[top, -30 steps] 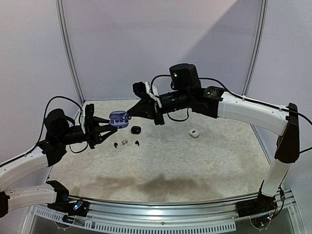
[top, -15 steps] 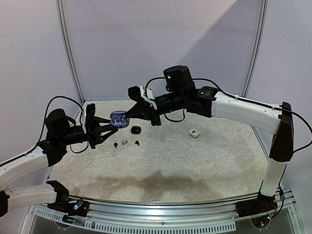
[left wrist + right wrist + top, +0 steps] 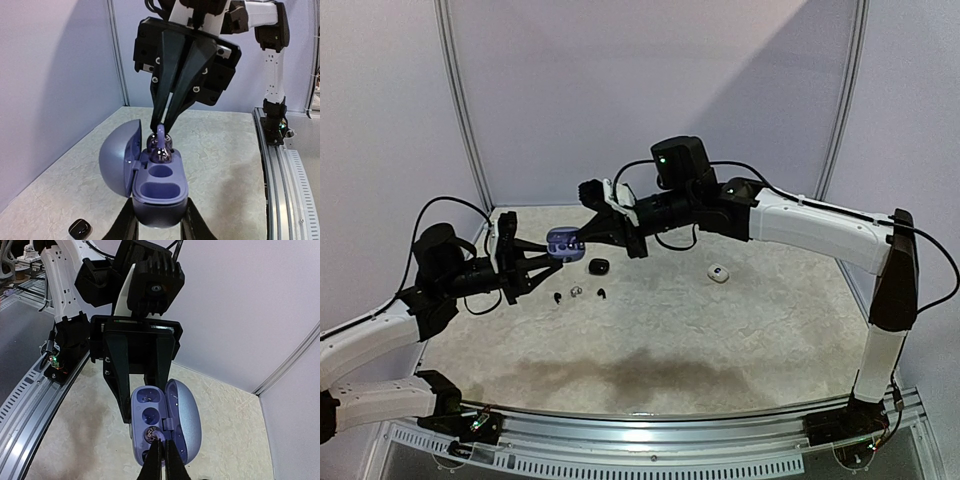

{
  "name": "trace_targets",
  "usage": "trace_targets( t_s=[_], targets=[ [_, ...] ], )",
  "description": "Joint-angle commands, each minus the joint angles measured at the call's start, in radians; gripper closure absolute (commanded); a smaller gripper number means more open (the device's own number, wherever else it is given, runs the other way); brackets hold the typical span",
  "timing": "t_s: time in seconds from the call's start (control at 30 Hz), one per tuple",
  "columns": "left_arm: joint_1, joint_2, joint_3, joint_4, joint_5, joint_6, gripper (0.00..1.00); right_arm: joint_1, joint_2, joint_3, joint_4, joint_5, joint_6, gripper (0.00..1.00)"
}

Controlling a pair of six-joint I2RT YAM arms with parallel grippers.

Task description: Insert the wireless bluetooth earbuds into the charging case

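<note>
A purple charging case [image 3: 159, 192] hangs above the table with its lid [image 3: 116, 159] swung open. My left gripper [image 3: 159, 222] is shut on the case's lower body. My right gripper [image 3: 161, 444] comes in from the right and is shut on the stem of a shiny purple earbud [image 3: 152, 432]. The earbud [image 3: 161, 151] sits at the case's far socket; the two nearer sockets are empty. In the top view the case [image 3: 564, 243] is between both grippers, left of centre. Three tiny earbuds [image 3: 577, 292] lie on the table below it.
A black pebble-like case [image 3: 598, 266] lies on the table just beyond the small earbuds, also seen as the black case [image 3: 79, 228]. A white case [image 3: 719, 273] rests to the right. Pale walls close in the back and sides; a metal rail [image 3: 650, 435] runs along the near edge.
The right arm has shifted a little to the left, keeping its fingertips over the case. The left arm and the case have stayed put.
</note>
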Motion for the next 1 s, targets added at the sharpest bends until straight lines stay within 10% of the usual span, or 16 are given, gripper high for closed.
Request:
trace_targets(
  t_s=[0.0, 0.37, 0.67, 0.97],
  targets=[
    [-0.012, 0.002, 0.024, 0.029, 0.003, -0.007, 1.00, 0.003, 0.032, 0.019, -0.042, 0.036, -0.028, 0.99],
    [-0.012, -0.003, 0.019, 0.015, -0.048, -0.041, 1.00, 0.001, 0.010, 0.017, -0.010, 0.050, 0.007, 0.66],
    [0.046, -0.039, -0.017, -0.089, -0.431, -0.184, 1.00, -0.099, -0.002, 0.027, 0.230, -0.021, 0.378, 0.54],
    [0.131, -0.090, -0.050, -0.134, -0.545, -0.200, 1.00, -0.113, 0.361, 0.356, 0.024, 0.100, 0.579, 0.46]
  ],
)
